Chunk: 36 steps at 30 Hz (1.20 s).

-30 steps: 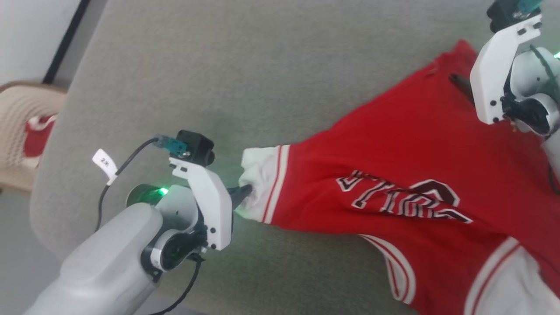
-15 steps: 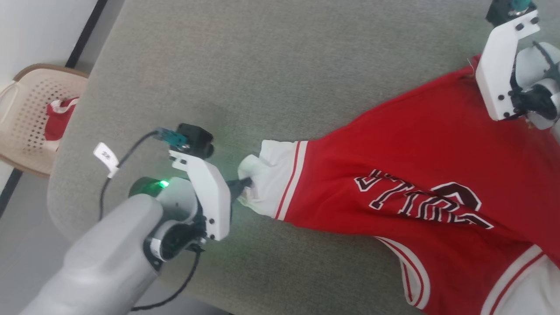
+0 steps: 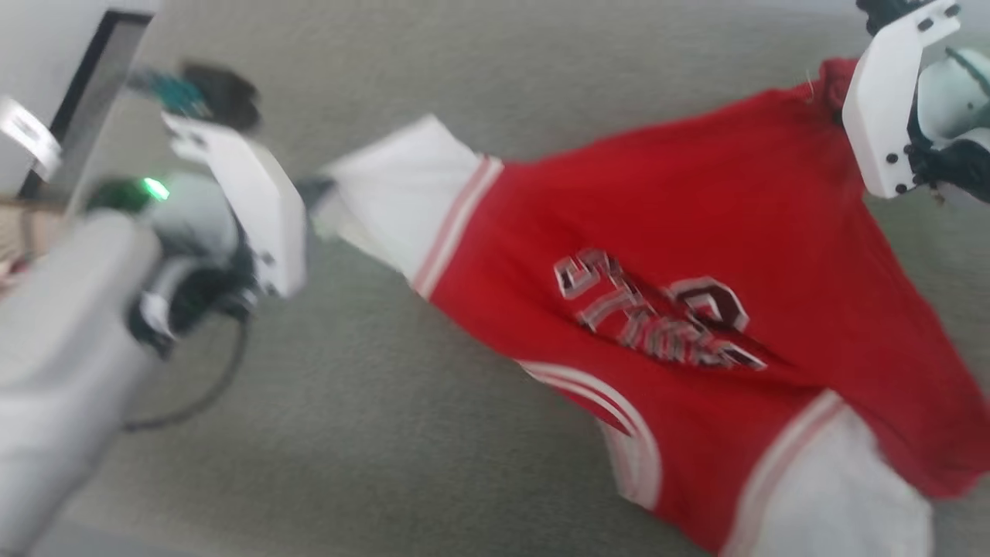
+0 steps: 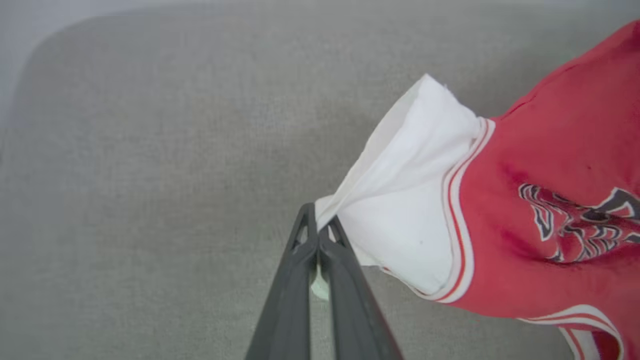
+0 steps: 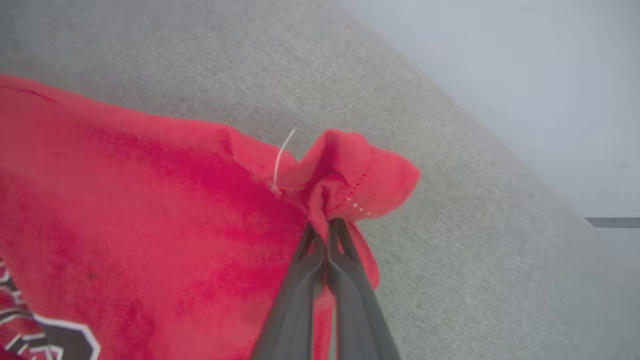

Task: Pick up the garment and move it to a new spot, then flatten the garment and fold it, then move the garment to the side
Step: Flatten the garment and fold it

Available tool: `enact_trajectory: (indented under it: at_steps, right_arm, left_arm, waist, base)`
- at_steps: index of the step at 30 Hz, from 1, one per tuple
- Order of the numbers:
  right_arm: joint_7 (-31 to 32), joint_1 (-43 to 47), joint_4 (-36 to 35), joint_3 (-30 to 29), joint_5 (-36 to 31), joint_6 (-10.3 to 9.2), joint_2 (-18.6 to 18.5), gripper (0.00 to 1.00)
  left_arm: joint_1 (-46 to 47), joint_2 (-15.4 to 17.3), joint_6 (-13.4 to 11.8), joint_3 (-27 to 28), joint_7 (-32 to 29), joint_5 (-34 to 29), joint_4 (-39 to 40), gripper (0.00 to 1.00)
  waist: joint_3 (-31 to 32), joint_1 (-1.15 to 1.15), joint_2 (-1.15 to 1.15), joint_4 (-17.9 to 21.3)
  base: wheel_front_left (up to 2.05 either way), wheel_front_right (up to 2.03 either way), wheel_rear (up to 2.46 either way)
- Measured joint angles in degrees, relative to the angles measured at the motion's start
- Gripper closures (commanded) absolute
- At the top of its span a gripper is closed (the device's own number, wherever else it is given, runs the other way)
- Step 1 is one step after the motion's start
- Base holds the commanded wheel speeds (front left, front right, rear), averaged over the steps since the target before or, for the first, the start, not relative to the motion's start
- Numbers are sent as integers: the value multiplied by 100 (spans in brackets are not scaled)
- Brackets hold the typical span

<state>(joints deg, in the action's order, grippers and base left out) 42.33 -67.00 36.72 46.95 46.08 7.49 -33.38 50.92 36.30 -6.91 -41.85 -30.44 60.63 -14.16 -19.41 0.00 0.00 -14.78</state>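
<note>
Our left claw clenches the white sleeve and our right claw a red hem corner of the Bulls jersey, stretched between them over the grey table. We judge both should travel level, under even tension, before lowering.

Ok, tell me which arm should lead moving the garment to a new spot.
Left, probably: the left gripper holds the garment by its white sleeve, grey surface free beside it; the right gripper, on a red corner, is near the surface's edge.
</note>
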Motion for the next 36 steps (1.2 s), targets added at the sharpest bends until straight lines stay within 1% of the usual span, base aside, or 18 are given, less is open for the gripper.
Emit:
enact_trajectory:
  at_steps: [4,9,14,19,25,27,29,34,36]
  right_arm:
    - [-119,-103,-327,20,31,1,-157,100]
    - [-187,-222,-680,-98,32,1,-274,100]
    - [-202,-298,-925,-323,-11,1,-292,100]
    - [-328,-416,-972,-675,-200,1,-210,100]
    - [-624,-605,-760,-969,-580,1,32,100]
    - [-848,-730,-608,-1079,-769,2,156,100]
    - [-1112,-897,-372,-1243,-968,2,308,100]
    - [-1990,-1513,338,-1638,-1670,2,710,100]
    - [-2514,-1772,628,-1847,-1984,4,881,100]
  left_arm:
    - [546,227,-24,149,-264,-47,-48,100]
    - [1243,383,12,242,-584,-125,-201,100]
    - [1842,439,69,282,-827,-225,-515,100]
    - [2343,321,180,269,-882,-377,-956,100]
    - [2954,52,352,297,-371,-659,-1594,100]
    - [3209,-68,475,265,-104,-826,-1864,100]
    - [3498,-225,522,297,218,-896,-2167,100]
    - [4422,-483,686,302,1359,-1499,-2728,100]
    - [4813,-566,727,283,1863,-1720,-2926,100]
  waist:
    - [190,0,0,315]
    - [451,0,0,678]
    - [699,0,0,989]
    - [850,0,0,1224]
    - [763,0,0,1325]
    - [676,0,0,1351]
    - [565,0,0,1377]
    - [212,0,0,1430]
    - [50,0,0,1440]
  base:
    - [0,0,0]
    - [0,0,0]
    - [0,0,0]
    - [0,0,0]
    - [0,0,0]
    - [0,0,0]
    - [0,0,0]
    - [0,0,0]
    - [0,0,0]
